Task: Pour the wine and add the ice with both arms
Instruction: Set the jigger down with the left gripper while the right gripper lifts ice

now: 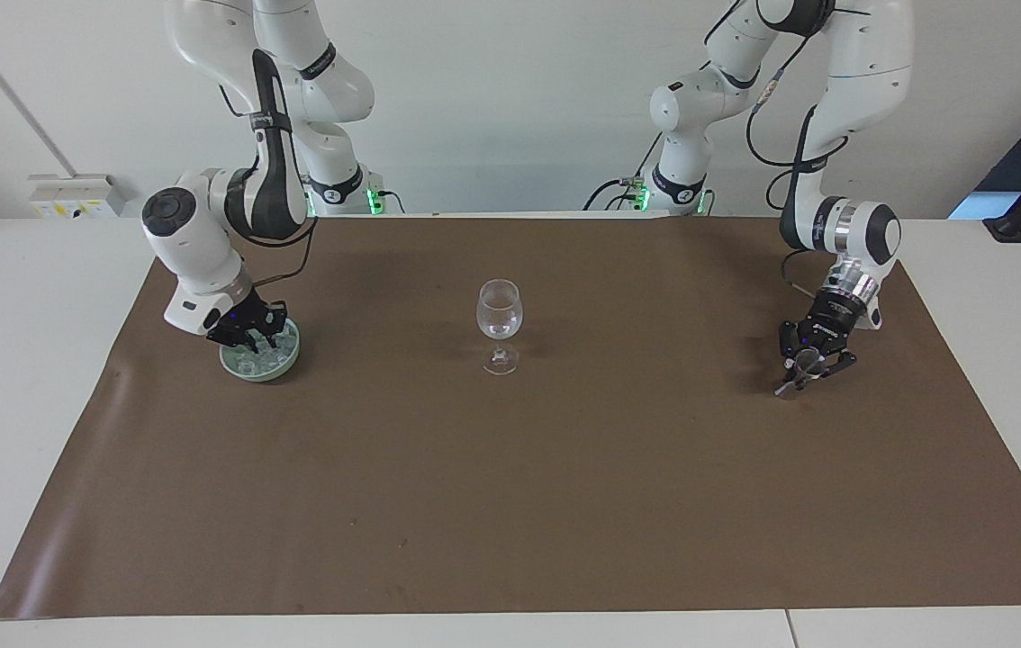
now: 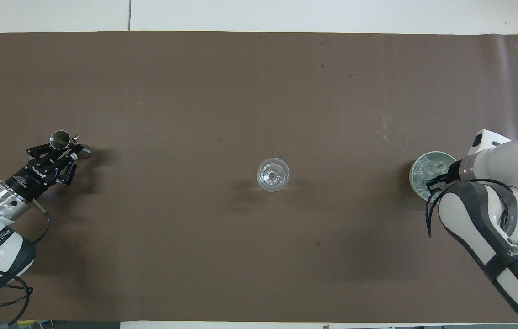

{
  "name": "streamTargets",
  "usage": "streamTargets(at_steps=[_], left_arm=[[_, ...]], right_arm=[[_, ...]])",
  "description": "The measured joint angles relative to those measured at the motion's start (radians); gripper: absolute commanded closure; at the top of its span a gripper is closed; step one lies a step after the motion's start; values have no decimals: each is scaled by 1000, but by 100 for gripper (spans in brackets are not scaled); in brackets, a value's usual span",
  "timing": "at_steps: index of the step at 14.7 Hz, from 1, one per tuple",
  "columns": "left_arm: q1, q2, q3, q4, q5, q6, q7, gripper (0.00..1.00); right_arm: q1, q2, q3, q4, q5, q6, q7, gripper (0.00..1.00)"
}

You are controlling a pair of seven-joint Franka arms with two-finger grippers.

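Right arm [image 1: 195, 252], from its end of the surface [image 1: 15, 378]: bent low over the brown mat [image 1: 510, 504]. Right gripper [image 1: 249, 340] points steeply down into a pale green bowl [image 1: 292, 357].
- Jaws drawn partly together, tips down among the contents.
- Cannot tell whether a piece is pinched between them.

Ice [image 1: 266, 362]: a heap of small clear chunks in that bowl, at the right arm's end of the mat.
- The pieces are blocky and jumbled. No single long axis or common heading can be made out.
- From overhead the ice [image 2: 428, 167] fills the part of the bowl [image 2: 416, 161] not covered by the right gripper [image 2: 435, 185].

Wine glass [image 1: 499, 310]: mid-mat between the two arms, about as near the robots as the bowl and well apart from both grippers.
- Upright, stem vertical, mouth up.
- Overhead it reads as a plain ring [image 2: 272, 174].

Left arm [image 1: 844, 229]: reaches down over its own end of the mat, a little farther from the robots than the glass.
- Left gripper [image 1: 806, 367] has its jaws clamped tight on the waist of a metal jigger [image 1: 796, 376].
- The jigger [image 2: 60, 137] is tilted. Its long axis slants, with the upper cup's mouth turned up toward the overhead camera and the lower end dipping toward the mat on the glass's side.
- Cannot tell whether the lower end touches the mat.

Writing: white lettering on the body of the left gripper [image 2: 70, 148] and on the right arm's dark forearm band, neither readable.
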Motion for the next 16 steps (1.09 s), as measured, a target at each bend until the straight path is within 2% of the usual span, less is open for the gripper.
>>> streamTargets(at_steps=[6,8,12,16], left_arm=[[19,-4,5,-3,9,-25,4,0],[38,-8,7,-4,73,-43,5,0],[147,-27,11,24,395,-146,16,0],[246,-28,13,169,757,-273,34,0]], right_arm=[[6,-3,1,76,0,-87,0,100],[7,-3,1,96,0,-116,0,100],[12,-6,5,193,40,-230,0,100],[95,-14,11,330,64,-376,94,100]])
